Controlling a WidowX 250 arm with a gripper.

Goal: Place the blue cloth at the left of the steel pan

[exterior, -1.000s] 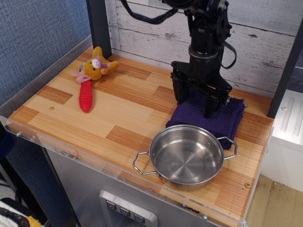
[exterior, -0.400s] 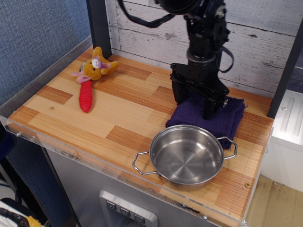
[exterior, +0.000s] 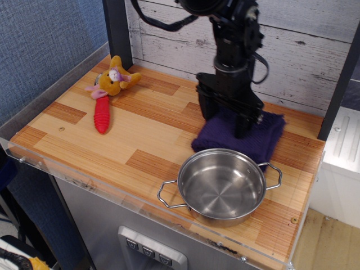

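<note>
The blue cloth (exterior: 260,136), a dark navy-purple towel, lies on the wooden table just behind the steel pan (exterior: 221,185), and its front edge touches the pan's far rim. My gripper (exterior: 223,119) stands upright on the cloth's left half. Its fingers (exterior: 241,125) press into the fabric and are wide open. The pan is empty and sits at the front right, with its wire handles pointing left-front and right.
A yellow plush toy (exterior: 114,79) and a red ribbed toy (exterior: 102,113) lie at the back left. A dark post (exterior: 117,31) stands behind them. A white plank wall (exterior: 309,56) runs along the back. The table's front edge (exterior: 112,188) has a clear plastic lip.
My gripper has moved a little to the left, and the blue cloth has moved left with it. The pan and the toys have not moved.
</note>
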